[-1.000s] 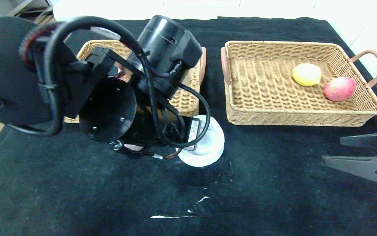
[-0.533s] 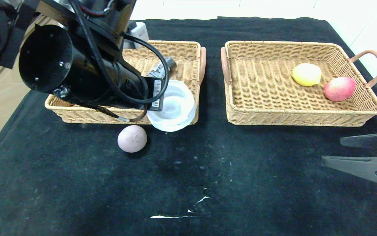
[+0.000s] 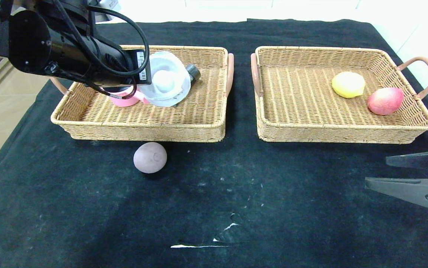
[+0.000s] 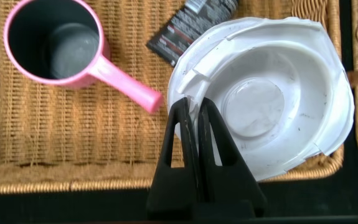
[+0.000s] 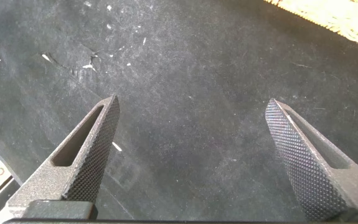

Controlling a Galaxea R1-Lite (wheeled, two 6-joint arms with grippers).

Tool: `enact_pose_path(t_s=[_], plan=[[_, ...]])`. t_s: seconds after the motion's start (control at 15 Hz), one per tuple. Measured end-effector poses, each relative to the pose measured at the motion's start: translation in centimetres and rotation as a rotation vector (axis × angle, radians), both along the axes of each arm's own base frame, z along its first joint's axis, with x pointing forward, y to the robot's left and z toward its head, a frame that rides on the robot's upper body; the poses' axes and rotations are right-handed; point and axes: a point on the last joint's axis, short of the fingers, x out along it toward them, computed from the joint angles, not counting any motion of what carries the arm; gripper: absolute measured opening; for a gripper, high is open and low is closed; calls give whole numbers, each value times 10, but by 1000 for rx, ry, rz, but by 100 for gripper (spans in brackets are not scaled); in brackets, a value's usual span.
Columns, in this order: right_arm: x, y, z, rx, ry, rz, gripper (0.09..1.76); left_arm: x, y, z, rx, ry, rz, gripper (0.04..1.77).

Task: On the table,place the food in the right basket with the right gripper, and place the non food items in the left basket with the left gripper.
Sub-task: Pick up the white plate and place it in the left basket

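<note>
My left gripper (image 4: 192,102) is shut on the rim of the round white dish (image 4: 272,93), holding it tilted over the left basket (image 3: 143,130). In the head view my wrist hides the fingers and the white dish (image 3: 167,80) shows beside it. The pink pan (image 4: 54,43) and the black tube (image 4: 191,25) lie in that basket. The pale mauve ball (image 3: 150,157) sits on the table (image 3: 273,204) just in front of the left basket. The lemon (image 3: 348,84) and peach (image 3: 385,100) lie in the right basket (image 3: 344,130). My right gripper (image 3: 376,171) hangs open at the right edge, holding nothing.
The two wicker baskets stand side by side with a narrow gap between their handles. A small white tear (image 3: 199,245) marks the black cloth near the front. The table's left edge drops to the floor beside the left basket.
My left arm lifted the white dish off the table in front of the left basket and carried it back over that basket, uncovering the mauve ball. The right arm stayed still.
</note>
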Motion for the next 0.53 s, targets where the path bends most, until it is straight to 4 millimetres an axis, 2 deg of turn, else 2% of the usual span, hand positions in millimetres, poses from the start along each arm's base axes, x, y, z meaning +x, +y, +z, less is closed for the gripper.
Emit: enact_pose_path(t_s=[0.33,0.53], plan=[[1,0,0,0,2,0,171,28,24,-1,-60,-91,15,12],[1,0,-1,-1,4,0,171,38,36,-5,-80,-91,-6,12]])
